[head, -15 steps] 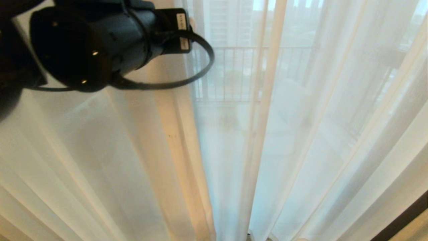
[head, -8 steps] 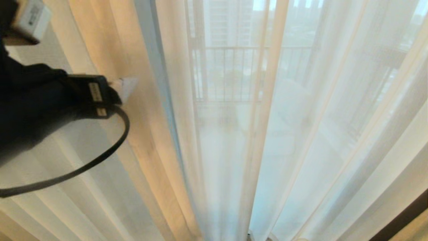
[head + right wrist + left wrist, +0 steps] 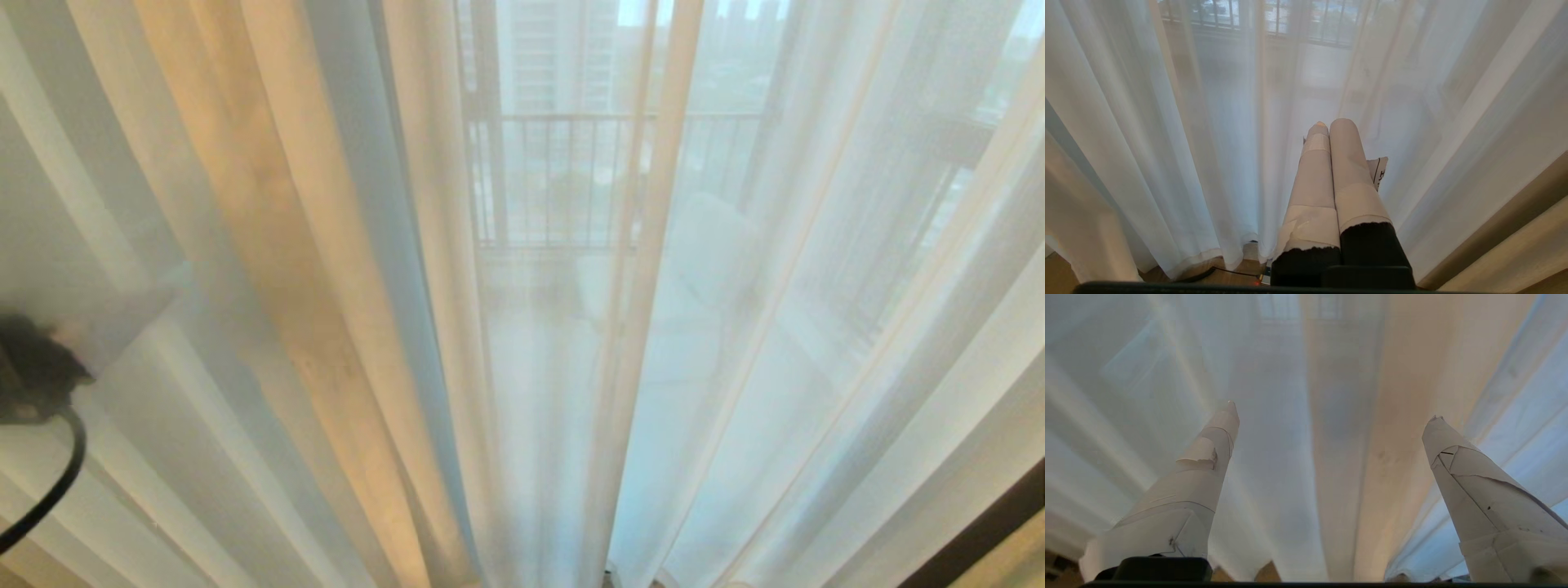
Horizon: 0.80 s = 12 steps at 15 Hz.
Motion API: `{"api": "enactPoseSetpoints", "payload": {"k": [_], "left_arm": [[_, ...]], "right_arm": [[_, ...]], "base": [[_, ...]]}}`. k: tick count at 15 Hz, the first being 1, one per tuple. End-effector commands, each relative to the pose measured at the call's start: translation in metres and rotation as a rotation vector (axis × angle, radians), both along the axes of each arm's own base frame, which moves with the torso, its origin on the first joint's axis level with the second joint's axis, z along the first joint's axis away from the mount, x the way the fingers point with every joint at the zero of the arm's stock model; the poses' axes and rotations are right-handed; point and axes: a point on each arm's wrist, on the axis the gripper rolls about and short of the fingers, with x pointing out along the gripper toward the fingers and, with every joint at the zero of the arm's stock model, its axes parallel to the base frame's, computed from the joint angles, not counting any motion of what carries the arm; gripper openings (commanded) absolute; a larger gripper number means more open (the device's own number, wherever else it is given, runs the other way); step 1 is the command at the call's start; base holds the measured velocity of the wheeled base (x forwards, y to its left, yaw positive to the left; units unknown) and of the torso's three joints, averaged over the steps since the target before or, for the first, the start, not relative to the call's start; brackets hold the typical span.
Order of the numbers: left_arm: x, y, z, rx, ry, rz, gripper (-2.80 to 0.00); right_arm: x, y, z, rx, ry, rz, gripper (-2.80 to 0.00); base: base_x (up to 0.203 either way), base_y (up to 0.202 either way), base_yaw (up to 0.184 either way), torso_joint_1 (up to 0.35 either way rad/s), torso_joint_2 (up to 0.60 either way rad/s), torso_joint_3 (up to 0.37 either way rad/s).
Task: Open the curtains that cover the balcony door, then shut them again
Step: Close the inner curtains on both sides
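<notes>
The curtains (image 3: pixel 735 343) hang shut across the whole head view as thin white sheers, with one beige-tinted fold (image 3: pixel 269 269) left of the middle. The balcony door stays veiled behind them, and I cannot make out its frame. My left gripper (image 3: pixel 1333 412) stands wide open facing those folds (image 3: pixel 1339 477), with nothing between its taped fingers (image 3: pixel 1208 457). In the head view only its dark wrist (image 3: pixel 33 376) shows, low at the left edge. My right gripper (image 3: pixel 1329 122) is shut and empty, parked low, pointing at the sheers (image 3: pixel 1167 143).
A balcony railing (image 3: pixel 571 163) and tall buildings show dimly through the fabric. A dark strip (image 3: pixel 980 539) runs along the lower right corner. Wooden floor and a black cable (image 3: pixel 1208 271) lie under the curtain hems.
My left arm has dropped from the top left to the lower left edge of the head view, and its fingers have spread wider. The beige fold has swung to the left.
</notes>
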Motion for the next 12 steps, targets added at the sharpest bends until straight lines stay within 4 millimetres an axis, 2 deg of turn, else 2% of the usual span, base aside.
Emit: {"api": "enactPoseSetpoints", "payload": {"k": [1,4,7,8,12], "left_arm": [[-0.026,0.02,-0.008,-0.028,-0.035,0.039,0.0],[-0.044,0.029,-0.026,-0.037,-0.024,0.044,0.0],[-0.051,0.031,-0.033,-0.039,-0.027,0.08,0.0],[-0.053,0.032,-0.036,-0.04,-0.026,0.081,-2.8],[-0.062,0.033,-0.044,-0.047,-0.036,0.058,-2.8]], "right_arm": [[0.0,0.0,0.0,-0.001,0.002,0.001,-2.8],[0.0,0.0,0.0,-0.001,0.001,0.001,-2.8],[0.0,0.0,0.0,-0.001,0.001,0.001,-2.8],[0.0,0.0,0.0,-0.001,0.001,0.001,-2.8],[0.0,0.0,0.0,-0.001,0.001,0.001,-2.8]], "base": [[0.0,0.0,0.0,0.0,0.0,0.0],[0.0,0.0,0.0,0.0,0.0,0.0],[0.0,0.0,0.0,0.0,0.0,0.0],[0.0,0.0,0.0,0.0,0.0,0.0],[0.0,0.0,0.0,0.0,0.0,0.0]]}}
